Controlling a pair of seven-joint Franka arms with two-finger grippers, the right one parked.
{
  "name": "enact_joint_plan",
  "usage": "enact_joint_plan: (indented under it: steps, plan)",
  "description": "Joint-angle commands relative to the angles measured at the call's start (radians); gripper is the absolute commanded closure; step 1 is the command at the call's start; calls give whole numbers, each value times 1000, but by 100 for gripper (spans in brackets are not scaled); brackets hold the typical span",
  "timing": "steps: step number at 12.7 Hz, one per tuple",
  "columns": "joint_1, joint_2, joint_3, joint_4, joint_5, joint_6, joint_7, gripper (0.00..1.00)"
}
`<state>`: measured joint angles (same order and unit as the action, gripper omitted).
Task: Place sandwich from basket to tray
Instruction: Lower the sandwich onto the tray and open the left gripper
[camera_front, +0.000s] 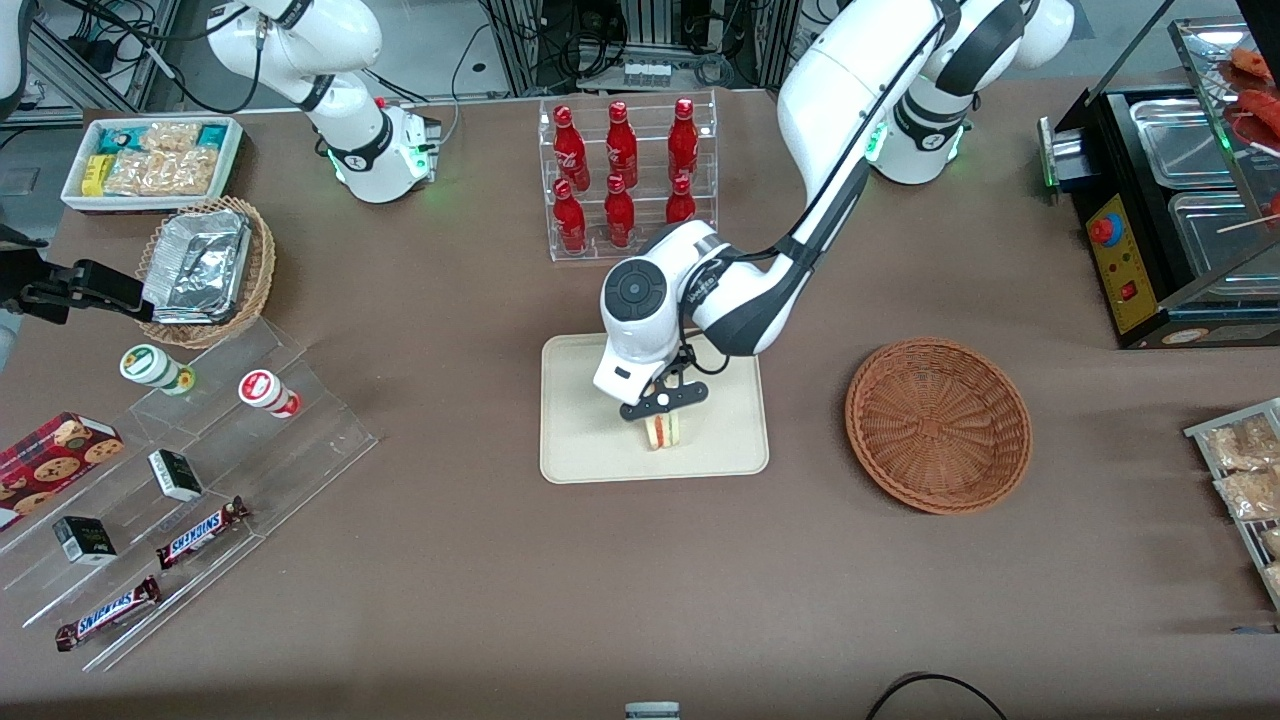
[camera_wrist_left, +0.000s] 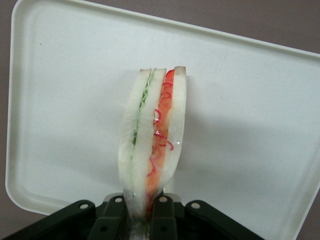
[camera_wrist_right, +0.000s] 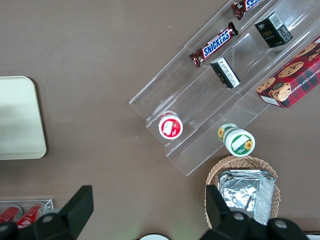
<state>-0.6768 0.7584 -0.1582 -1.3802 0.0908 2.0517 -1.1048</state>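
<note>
Gripper (camera_front: 663, 402), jaws pinching the upright sandwich (camera_wrist_left: 152, 145) over the tray (camera_front: 590, 455) toward its 6 o'clock rim; release risks the narrow wedge toppling.

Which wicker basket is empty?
The reddish-brown basket beside the tray; the tan one holds foil. The gripper holds the sandwich over the tray.

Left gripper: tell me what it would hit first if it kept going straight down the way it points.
The gripper, shut on the sandwich, points down at the tray. The sandwich's lower edge would likely meet the tray first; any remaining gap is unclear.
</note>
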Motion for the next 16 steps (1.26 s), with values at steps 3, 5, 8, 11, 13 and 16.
enact_joint_plan:
  steps: [3,5,8,11,13,16]
  plan:
    - [-26,33,14,32,17,1,-61,100]
    - [-26,41,14,32,17,4,-90,100]
    - [-26,42,14,32,17,8,-110,36]
    - [-21,1,15,36,15,-8,-112,0]
    - [-10,-28,17,62,9,-60,-106,0]
    - [43,-50,8,145,0,-165,-93,0]
